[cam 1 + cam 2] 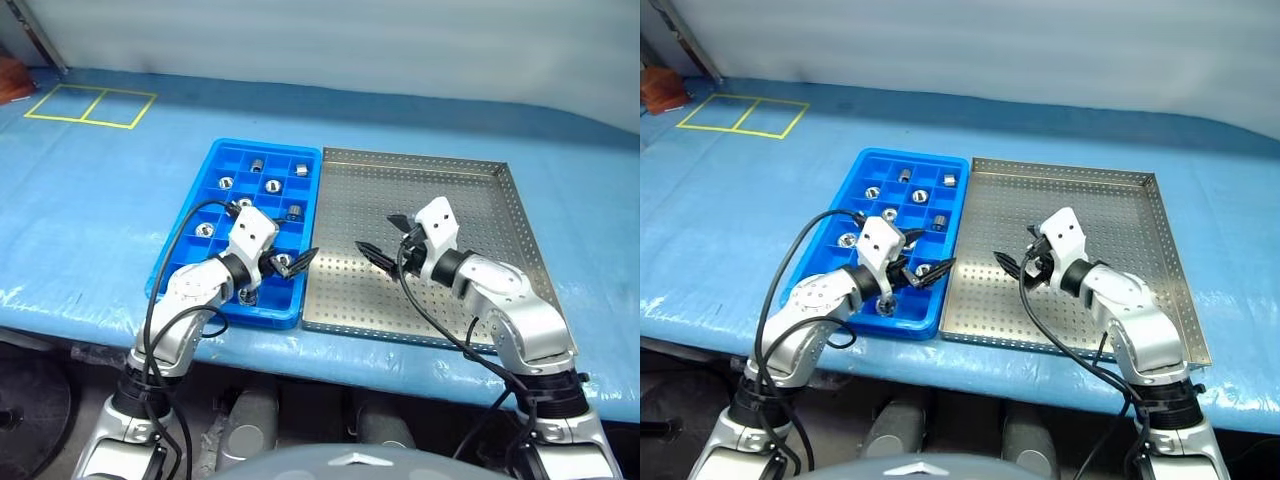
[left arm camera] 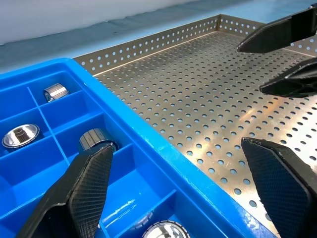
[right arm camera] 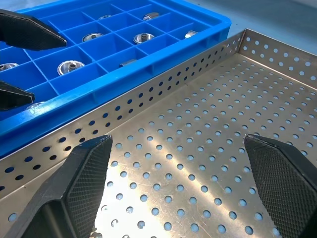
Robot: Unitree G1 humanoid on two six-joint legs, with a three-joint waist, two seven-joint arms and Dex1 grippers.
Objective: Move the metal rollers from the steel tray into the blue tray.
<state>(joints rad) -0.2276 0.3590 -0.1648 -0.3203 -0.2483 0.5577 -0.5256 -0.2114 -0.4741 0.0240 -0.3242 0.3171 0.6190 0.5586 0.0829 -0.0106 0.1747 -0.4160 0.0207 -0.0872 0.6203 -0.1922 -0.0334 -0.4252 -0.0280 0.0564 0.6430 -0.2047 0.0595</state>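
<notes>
Metal rollers (image 1: 226,182) sit one per cell in the blue tray (image 1: 219,151) — short shiny silver cylinders with a hollow centre, some lying on their side with ribbed flanks, some end-up showing a polished bowl-like face. Judged dense for their size, rigid, not fragile, but slick and prone to roll; the best hold is probably across the ribbed flank or across the flat ends, pinching square so the piece doesn't squirt out. Steel tray (image 1: 1140,230) lies just right of the blue one, rims touching or nearly so: grey sheet metal, low raised rim, floor punched with a regular grid of small holes, glossy reflections. No roller visible on the perforated floor that the views show, so the transfer looks barely started, though the arms hide part of it. Blue tray is hard moulded plastic, smooth, thin grid walls making square cells. Left claw (image 1: 288,263) hangs over the near right corner of the blue tray, fingers wide apart, nothing between them. Right claw (image 1: 383,243) hovers over the steel tray's left half, fingers apart too, empty. Both trays rest on the desk (image 1: 100,200), covered in wrinkly blue sheeting with yellow tape squares far left.
</notes>
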